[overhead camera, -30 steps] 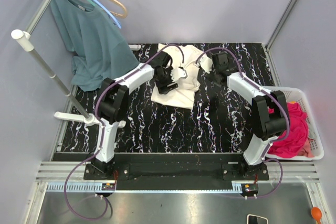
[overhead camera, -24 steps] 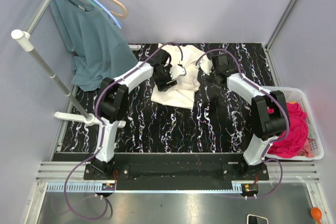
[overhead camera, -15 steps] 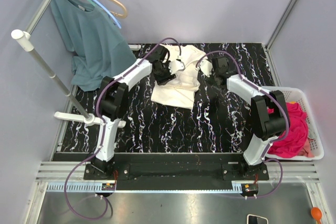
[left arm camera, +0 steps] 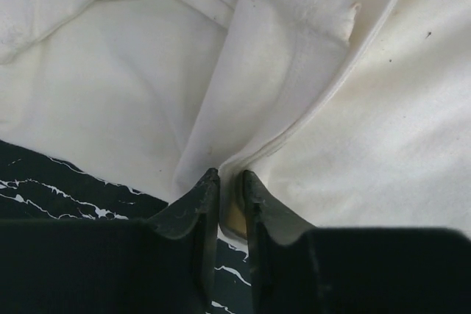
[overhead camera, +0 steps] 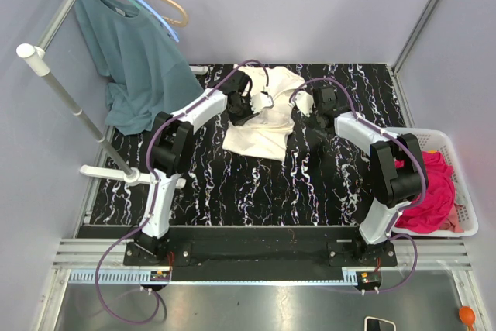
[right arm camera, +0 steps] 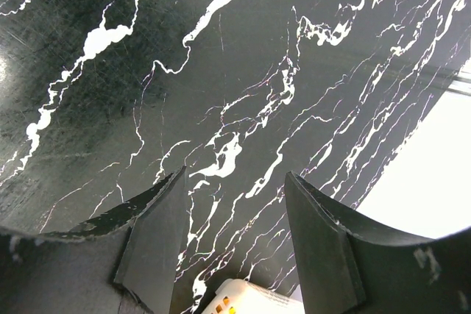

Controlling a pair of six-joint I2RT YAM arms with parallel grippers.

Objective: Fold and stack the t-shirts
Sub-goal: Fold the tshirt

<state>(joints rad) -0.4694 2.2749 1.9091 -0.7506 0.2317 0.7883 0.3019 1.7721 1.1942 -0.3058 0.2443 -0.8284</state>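
Your L tool [left arm camera: 229, 182] just pinched shut on an edge of the cream t-shirt [left arm camera: 110, 108], so it looks ready to fold. R tool [right arm camera: 235, 178] is open w/ nothing, over the counter [right arm camera: 221, 71].

Overhead view is evenly lit by diffuse light from above and sharp throughout. Only soft, short shadows are cast on the counter [overhead camera: 256, 184] under the arms.

Left wrist view: the cream t-shirt [left arm camera: 110, 108] ahead of the left tool [left arm camera: 229, 178] is rendered bright, near clipping in places, and folds are picked out by soft shadow. The tool itself is underexposed and out of focus.

Right wrist view: the right tool [right arm camera: 234, 176] is rendered dark and soft-edged. The counter ahead is sharp, and a blown-out white patch is seen to its right.
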